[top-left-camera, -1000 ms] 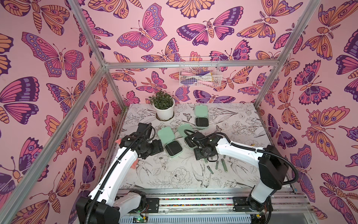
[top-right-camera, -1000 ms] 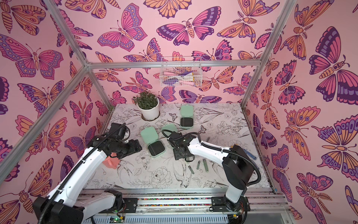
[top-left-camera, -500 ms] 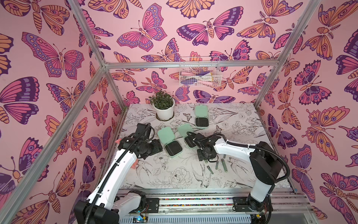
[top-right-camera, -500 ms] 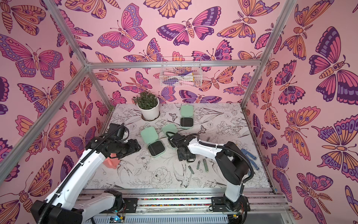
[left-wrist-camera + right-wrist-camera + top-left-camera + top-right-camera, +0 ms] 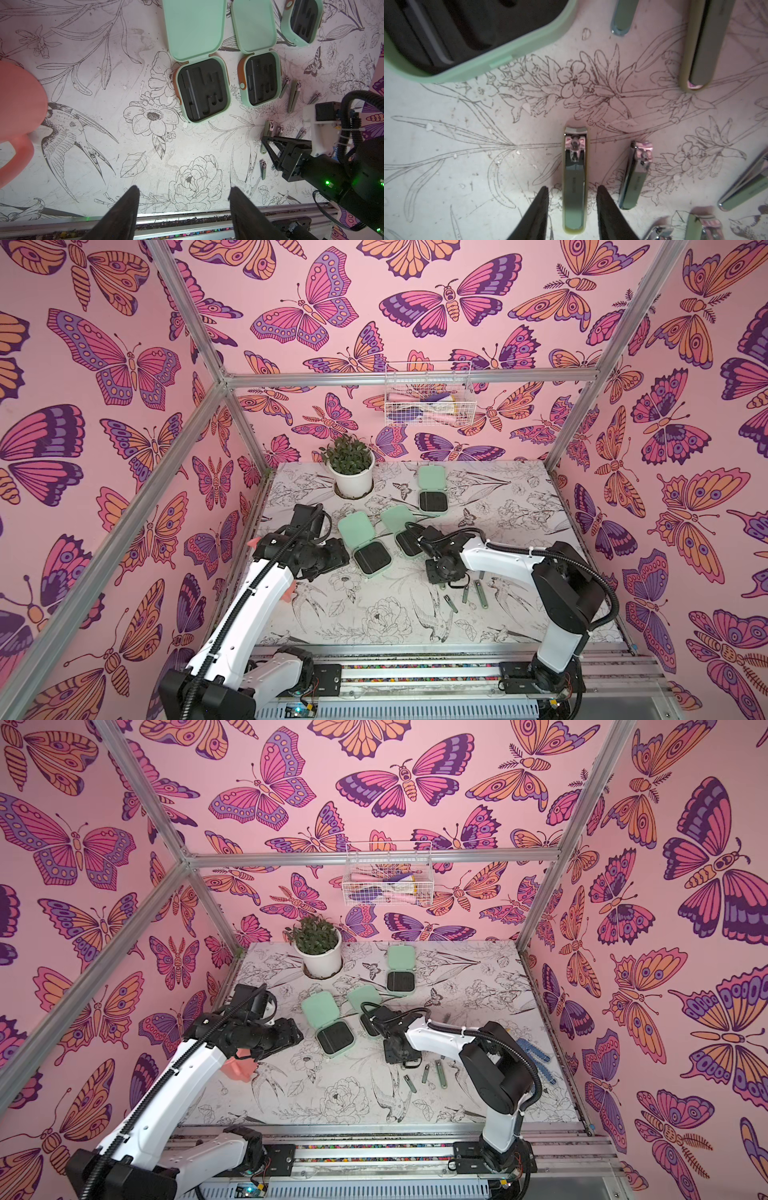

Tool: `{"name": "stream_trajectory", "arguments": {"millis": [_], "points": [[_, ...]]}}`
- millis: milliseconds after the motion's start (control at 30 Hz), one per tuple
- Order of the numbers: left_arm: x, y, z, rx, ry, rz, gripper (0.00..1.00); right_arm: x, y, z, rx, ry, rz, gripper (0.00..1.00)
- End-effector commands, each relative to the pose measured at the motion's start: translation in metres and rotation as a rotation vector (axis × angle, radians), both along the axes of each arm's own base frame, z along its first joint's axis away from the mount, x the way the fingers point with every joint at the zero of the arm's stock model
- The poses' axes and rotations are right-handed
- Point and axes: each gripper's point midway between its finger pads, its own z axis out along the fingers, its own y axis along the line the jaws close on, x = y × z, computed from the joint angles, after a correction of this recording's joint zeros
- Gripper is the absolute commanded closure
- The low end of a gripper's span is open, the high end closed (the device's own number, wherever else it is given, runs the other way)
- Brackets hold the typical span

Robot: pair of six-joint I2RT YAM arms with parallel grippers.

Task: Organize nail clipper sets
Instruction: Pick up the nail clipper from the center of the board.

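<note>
Right tool [image 5: 572, 187]: two black tapered fingers, part open, straddling a slim clipper [image 5: 574, 176] lengthwise. Thin gap each side, no contact visible, nothing gripped yet. Clipper lies flat on table [image 5: 446, 145]: brushed-metal lever on an olive-green body w/ rounded ends, shiny cutting end pointing away from the tool. Just beside it is a shorter clipper [image 5: 636, 176], chrome, tilted. More slim metal ones lie around, cut off by frame edges. Near: rounded corner of middle case [image 5: 467, 68], smooth mint plastic rim, black slotted insert.

Left tool [image 5: 183, 187]: fingers wide apart, empty, above bare table printed w/ line-drawn flowers & birds. Ahead of it is the near case [image 5: 203, 89], rounded-square, lid laid flat open, matte black insert w/ cutouts, orange-brown strap at the side. Middle case sits beside it, same build. Far case [image 5: 303, 22] lies further back, apart from both. Salmon-pink watering can [image 5: 18, 116], smooth plastic, by the left arm. At table's back: potted plant [image 5: 351, 472] in a round white pot. White wire basket [image 5: 428, 406] hangs on the back wall.
</note>
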Motion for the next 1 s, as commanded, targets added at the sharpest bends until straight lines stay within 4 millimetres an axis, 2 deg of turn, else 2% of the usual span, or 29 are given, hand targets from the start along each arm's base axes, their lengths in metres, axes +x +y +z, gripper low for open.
{"name": "stream_trajectory", "arguments": {"millis": [0, 333, 767, 833, 967], "points": [[-0.003, -0.002, 0.002, -0.015, 0.0, 0.003, 0.3, 0.0, -0.002, -0.007, -0.005, 0.012, -0.021, 0.61], [-0.003, -0.003, 0.004, -0.021, -0.005, 0.001, 0.32, 0.0, -0.005, -0.015, -0.007, 0.028, -0.03, 0.66], [-0.001, -0.004, 0.006, -0.027, -0.009, -0.002, 0.35, -0.004, -0.004, -0.013, 0.01, 0.039, -0.026, 0.87], [-0.001, -0.004, 0.007, -0.025, -0.013, -0.009, 0.35, -0.004, -0.003, -0.011, 0.007, 0.043, -0.015, 0.92], [0.002, -0.002, 0.006, -0.014, -0.019, -0.002, 0.35, -0.005, 0.0, -0.002, 0.017, 0.045, 0.018, 0.94]]}}
